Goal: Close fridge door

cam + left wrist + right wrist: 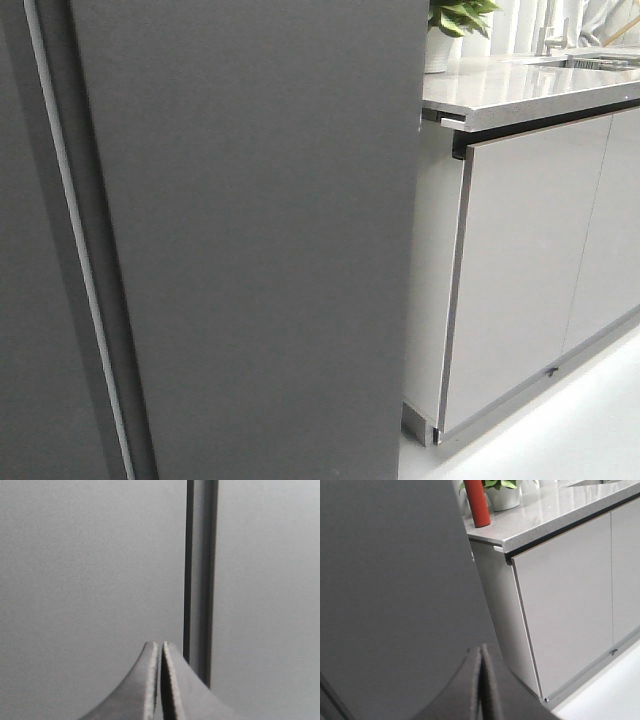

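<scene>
Left claw (160, 680): fingers pressed together, empty, close before a dark-grey panel beside a vertical seam (200, 580). Right claw (481, 685): fingers pressed together, empty, against or just before the fridge door (395, 590). Fridge door (260, 240): matte dark grey, fills the front view's centre, outer face showing. Beside it: pale grey cabinet door (520, 260), countertop surface (520, 90), red cylinder (477, 502), potted plant (502, 492).

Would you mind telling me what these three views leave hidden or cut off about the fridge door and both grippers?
- Front view: the fridge door runs past the top and bottom edges; neither gripper appears.
- Front view: whether the door sits fully flush is unclear; a seam separates it from the other panel.
- Left wrist view: whether the shut left gripper touches the panel is unclear.
- Right wrist view: the same for the shut right gripper.
</scene>
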Tool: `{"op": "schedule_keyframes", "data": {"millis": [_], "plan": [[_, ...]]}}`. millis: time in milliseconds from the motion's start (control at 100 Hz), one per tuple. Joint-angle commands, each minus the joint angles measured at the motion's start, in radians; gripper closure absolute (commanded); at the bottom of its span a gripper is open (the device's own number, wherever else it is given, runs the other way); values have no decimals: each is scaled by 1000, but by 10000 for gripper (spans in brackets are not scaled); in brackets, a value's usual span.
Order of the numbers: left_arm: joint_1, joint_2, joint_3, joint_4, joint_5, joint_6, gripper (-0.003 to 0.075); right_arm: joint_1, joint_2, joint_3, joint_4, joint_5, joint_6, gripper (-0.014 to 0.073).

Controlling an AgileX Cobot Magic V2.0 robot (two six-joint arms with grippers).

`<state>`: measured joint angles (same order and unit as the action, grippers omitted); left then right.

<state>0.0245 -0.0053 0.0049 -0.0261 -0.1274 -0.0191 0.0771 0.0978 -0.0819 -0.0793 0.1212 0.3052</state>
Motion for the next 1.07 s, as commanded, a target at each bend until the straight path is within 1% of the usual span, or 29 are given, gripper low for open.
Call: {"op": "schedule_keyframes", "data": {"millis": [0, 80, 190, 220, 290, 380, 1060], "plan": [[-2, -11, 35, -4, -74, -4, 740, -6, -56, 25, -15, -99, -17, 639], [-2, -11, 35, -4, -74, -4, 740, -6, -82, 65, 15, -121, -59, 639], [-2, -11, 35, -4, -74, -4, 740, -6, -101, 122, 120, -186, -187, 639], [-2, -11, 35, -4, -74, -4, 740, -6, -105, 118, 133, -156, -199, 639], [-2, -11, 35, -4, -74, -4, 740, -6, -105, 119, 128, -157, -208, 639], [-2, -11, 35, -4, -74, -4, 740, -6, -105, 119, 88, -157, -210, 639], [-2, -11, 35, -4, -74, -4, 740, -6, -105, 119, 92, -154, -210, 639]]}}
